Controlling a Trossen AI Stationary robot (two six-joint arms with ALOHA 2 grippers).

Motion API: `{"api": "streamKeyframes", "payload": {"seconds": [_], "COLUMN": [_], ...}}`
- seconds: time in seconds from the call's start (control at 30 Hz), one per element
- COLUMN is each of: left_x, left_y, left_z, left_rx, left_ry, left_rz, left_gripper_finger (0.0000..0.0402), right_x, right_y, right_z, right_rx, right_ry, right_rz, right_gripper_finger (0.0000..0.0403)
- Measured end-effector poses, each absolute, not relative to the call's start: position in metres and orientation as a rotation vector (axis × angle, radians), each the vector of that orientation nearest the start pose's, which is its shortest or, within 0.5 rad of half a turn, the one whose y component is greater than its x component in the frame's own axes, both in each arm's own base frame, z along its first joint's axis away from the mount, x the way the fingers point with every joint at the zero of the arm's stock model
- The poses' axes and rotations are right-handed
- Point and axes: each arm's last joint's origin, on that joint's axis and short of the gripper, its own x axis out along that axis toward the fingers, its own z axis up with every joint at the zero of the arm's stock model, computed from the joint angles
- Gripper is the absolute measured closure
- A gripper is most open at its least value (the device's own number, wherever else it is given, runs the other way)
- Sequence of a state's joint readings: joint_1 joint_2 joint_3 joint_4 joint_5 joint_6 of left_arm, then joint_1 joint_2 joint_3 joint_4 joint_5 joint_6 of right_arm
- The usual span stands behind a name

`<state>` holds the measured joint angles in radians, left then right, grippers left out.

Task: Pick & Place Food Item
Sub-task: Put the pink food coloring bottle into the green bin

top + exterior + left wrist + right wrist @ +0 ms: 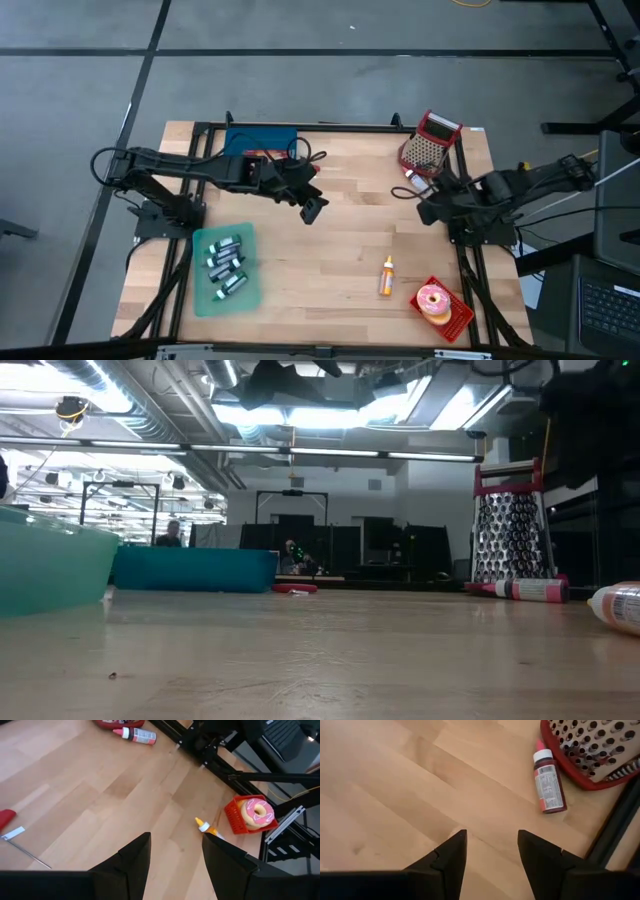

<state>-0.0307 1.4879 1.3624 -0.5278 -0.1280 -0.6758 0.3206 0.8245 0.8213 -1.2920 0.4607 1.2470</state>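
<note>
A pink-iced donut (434,300) lies in a small red basket (455,318) at the table's near right corner; the left wrist view shows the donut (256,812) too. My left gripper (313,208) hangs open over the middle of the table with nothing between its fingers (176,840), well apart from the donut. My right gripper (428,212) is open over bare wood (491,834) at the right, beside a small red bottle (549,782), and touches nothing.
A small orange bottle (386,277) lies left of the basket. A grater (430,145) stands at the far right with the red bottle (415,177) beside it. A green tray of batteries (225,268) sits near left, and a blue box (260,140) at the far edge.
</note>
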Motion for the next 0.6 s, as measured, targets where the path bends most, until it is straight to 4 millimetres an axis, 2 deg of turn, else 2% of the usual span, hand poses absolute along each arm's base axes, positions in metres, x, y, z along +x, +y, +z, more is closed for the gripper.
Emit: {"api": "streamKeyframes", "payload": {"seconds": [0.17,0.4,0.6], "left_x": [0.325,0.325,0.325], "left_y": [-0.006,-0.007,-0.007], "left_z": [0.337,0.337,0.337], "left_rx": [-0.593,-0.594,-0.617], "left_ry": [0.593,0.596,0.607], "left_rz": [0.307,0.3,0.274], "left_gripper_finger": [0.0229,0.0229,0.0229], "right_x": [0.117,0.122,0.128], "right_y": [0.015,0.001,-0.012], "right_z": [0.252,0.217,0.21], "right_rx": [0.573,0.64,0.672], "right_ry": [0.958,1.045,1.023], "right_rz": [-0.85,-0.838,-0.854], "right_gripper_finger": [0.0222,0.0222,0.0222]}}
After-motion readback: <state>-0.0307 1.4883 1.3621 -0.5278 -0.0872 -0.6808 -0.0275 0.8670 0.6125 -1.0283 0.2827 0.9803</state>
